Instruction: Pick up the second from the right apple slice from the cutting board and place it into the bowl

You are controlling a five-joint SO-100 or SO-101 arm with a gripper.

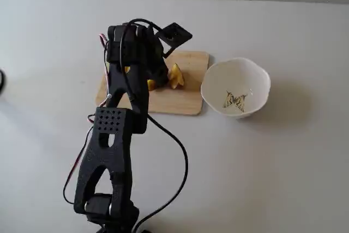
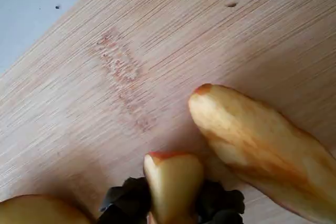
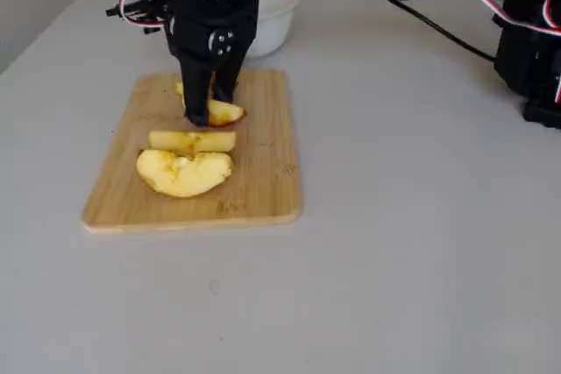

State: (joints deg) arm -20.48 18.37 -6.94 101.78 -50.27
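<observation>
The apple slice (image 2: 172, 179) is a pale yellow wedge with a reddish tip, standing between two black fingers (image 2: 125, 202) at the bottom of the wrist view. My gripper (image 3: 210, 114) points straight down onto the light-wood cutting board (image 3: 263, 172) and is shut on that slice (image 3: 224, 113), which still touches the wood. In a fixed view from behind the arm, the arm hides the fingers and only a yellow bit of slice (image 1: 151, 84) shows beside them. The white bowl (image 1: 256, 75) stands just right of the board (image 1: 185, 102), with a yellow-green drawing inside and nothing else.
Other slices lie on the board: a long wedge (image 3: 193, 140) and a broad one (image 3: 184, 172) nearer the camera, and one (image 1: 175, 76) toward the bowl. A black cable (image 1: 182, 162) loops over the table near the arm's base.
</observation>
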